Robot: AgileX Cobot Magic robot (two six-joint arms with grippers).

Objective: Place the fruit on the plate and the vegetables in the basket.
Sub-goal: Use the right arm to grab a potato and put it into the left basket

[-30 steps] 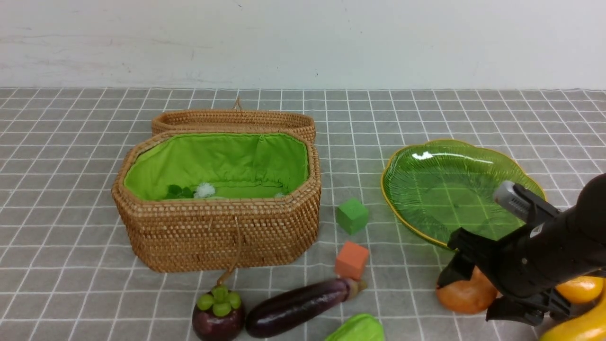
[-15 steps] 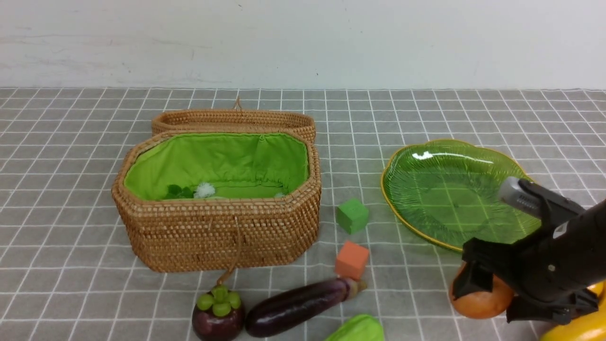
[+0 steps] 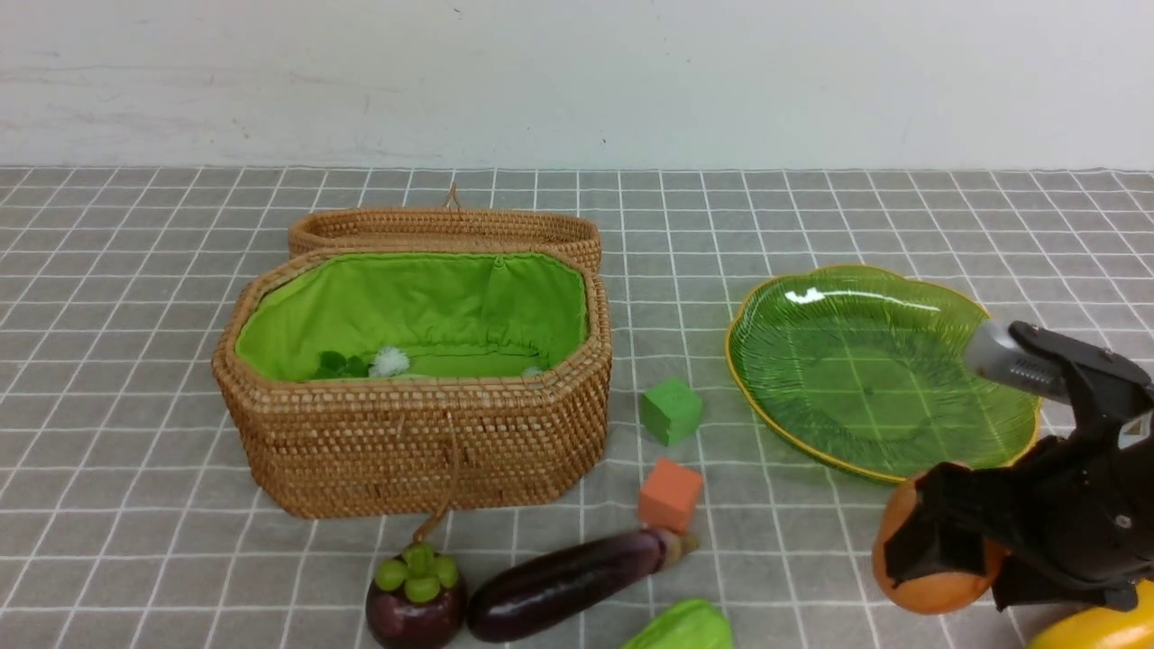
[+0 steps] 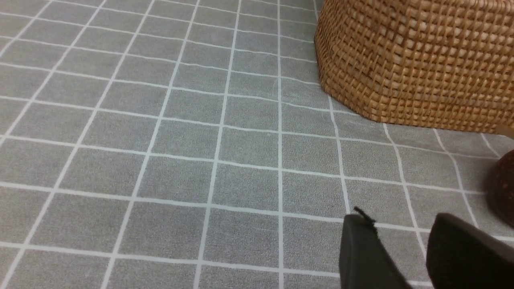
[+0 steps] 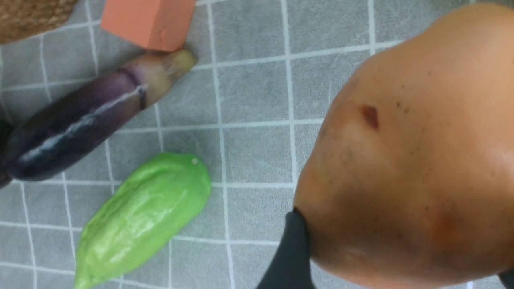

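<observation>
My right gripper point(image 3: 965, 563) is wide open around the tan-orange potato point(image 3: 942, 593), held off the cloth just in front of the green plate point(image 3: 865, 361). The potato point(image 5: 409, 160) fills the right wrist view between the black fingers point(image 5: 295, 245). The plate has nothing on it. The open basket point(image 3: 415, 442) holds a white radish point(image 3: 388, 362) with green leaves. In front of the basket lie the mangosteen point(image 3: 415, 599), the eggplant point(image 3: 563, 586) and a light green vegetable point(image 3: 681, 629). A banana point(image 3: 1095, 626) shows under my right arm. My left gripper point(image 4: 401, 224) is open over bare cloth near the basket point(image 4: 417, 60).
A green cube point(image 3: 671, 410) and an orange cube point(image 3: 670, 494) sit between basket and plate. The basket's lid point(image 3: 446, 230) lies folded back behind it. The eggplant's stem end touches the orange cube point(image 5: 148, 20). The grey checked cloth covers the table up to a white wall.
My right gripper has moved to the right with the potato and lifted it nearer the camera, uncovering more of the plate. Nothing else has moved.
</observation>
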